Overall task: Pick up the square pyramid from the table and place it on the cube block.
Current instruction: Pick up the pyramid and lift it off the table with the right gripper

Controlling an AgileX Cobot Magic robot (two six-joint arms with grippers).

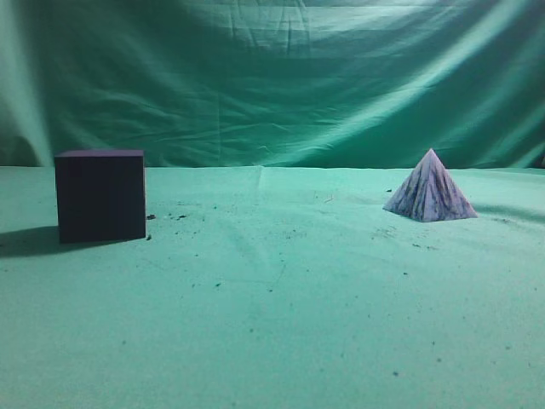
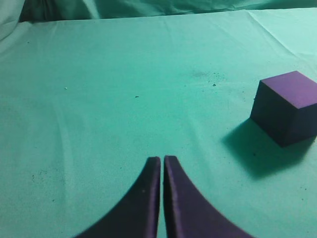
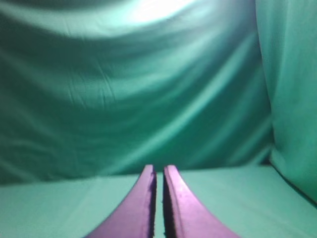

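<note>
The square pyramid [image 1: 430, 189], white-lilac with dark streaks, stands upright on the green table [image 1: 281, 307] at the right. The dark purple cube block [image 1: 100, 196] stands at the left; it also shows in the left wrist view [image 2: 286, 107] at the right, apart from the jaws. My left gripper [image 2: 162, 159] is shut and empty above bare cloth, left of the cube. My right gripper [image 3: 158, 168] is shut and empty, facing the backdrop; the pyramid is out of its view. Neither gripper shows in the exterior view.
A wrinkled green backdrop cloth [image 1: 272, 77] hangs behind the table and also fills the right wrist view [image 3: 148, 89]. Small dark specks lie scattered on the cloth between the cube and the pyramid.
</note>
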